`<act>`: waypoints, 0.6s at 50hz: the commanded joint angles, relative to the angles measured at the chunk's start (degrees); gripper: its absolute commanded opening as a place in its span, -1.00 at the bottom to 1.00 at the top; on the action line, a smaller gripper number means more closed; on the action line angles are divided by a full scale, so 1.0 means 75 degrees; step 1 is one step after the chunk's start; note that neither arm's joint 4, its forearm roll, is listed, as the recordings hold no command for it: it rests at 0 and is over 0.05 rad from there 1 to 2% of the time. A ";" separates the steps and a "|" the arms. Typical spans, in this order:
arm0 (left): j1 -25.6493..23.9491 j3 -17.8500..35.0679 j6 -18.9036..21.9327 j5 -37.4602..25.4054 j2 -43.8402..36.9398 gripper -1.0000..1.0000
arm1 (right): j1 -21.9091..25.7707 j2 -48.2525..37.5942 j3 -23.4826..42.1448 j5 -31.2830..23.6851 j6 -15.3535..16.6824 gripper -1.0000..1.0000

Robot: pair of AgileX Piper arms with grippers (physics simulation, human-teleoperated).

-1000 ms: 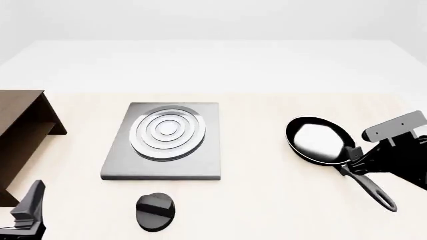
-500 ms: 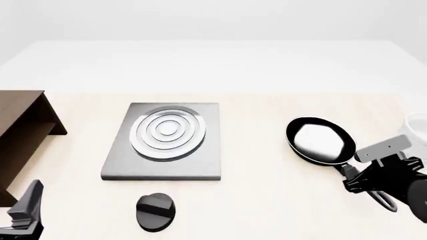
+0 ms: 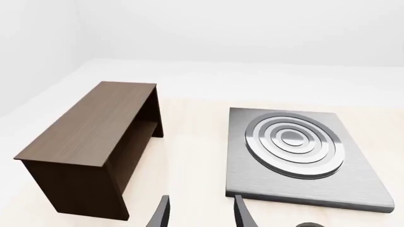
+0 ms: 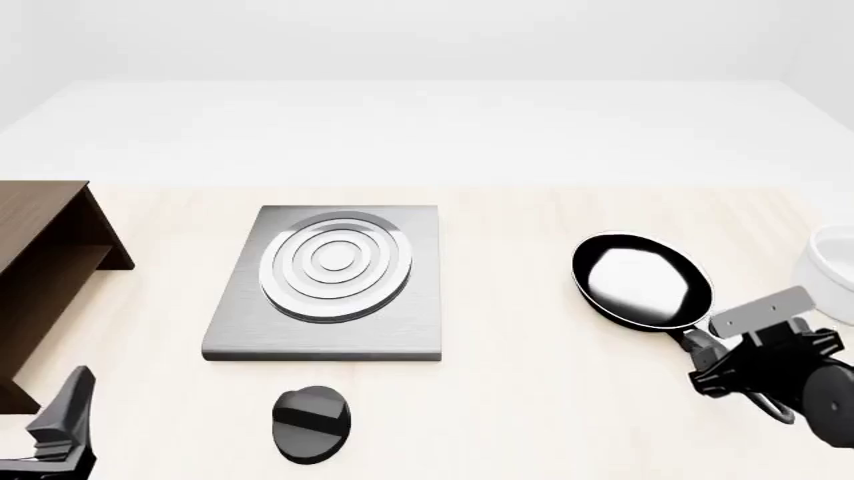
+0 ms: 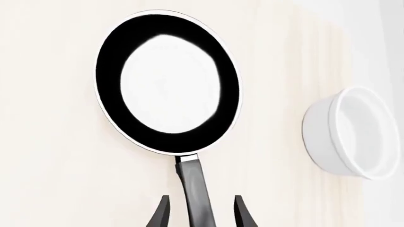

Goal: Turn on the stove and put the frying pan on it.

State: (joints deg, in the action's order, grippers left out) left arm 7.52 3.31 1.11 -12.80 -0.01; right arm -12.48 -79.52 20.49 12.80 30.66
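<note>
Right wrist view: handle lined up between our open fingers.
Our right gripper [image 5: 198,213] straddles the frying pan [image 5: 168,80] handle, holding nothing; pan body lies straight ahead along that axis.

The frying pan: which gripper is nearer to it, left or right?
Right. The right gripper has its fingers on either side of the frying pan handle, open. The left gripper is far off, across the table past the stove, near the shelf.
</note>
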 commanded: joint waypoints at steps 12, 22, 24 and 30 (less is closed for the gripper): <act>0.0035 -0.0003 -0.0050 -0.0050 0.0001 1.00 | -0.0211 -0.0663 -0.0159 0.0668 0.0243 1.00; 0.0045 0.0080 -0.0060 -0.0136 0.0001 1.00 | -0.0208 -0.1001 -0.0185 0.0951 0.0221 1.00; 0.0047 0.0064 -0.0056 -0.0128 0.0001 1.00 | -0.0211 -0.1025 -0.0176 0.0965 0.0205 1.00; 0.0044 0.0035 -0.0047 -0.0102 0.0001 1.00 | -0.0289 -0.1230 -0.0177 0.1135 0.0209 1.00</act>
State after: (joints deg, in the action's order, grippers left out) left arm 7.85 3.61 0.74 -13.51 -0.01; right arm -14.09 -86.41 19.25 19.36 32.18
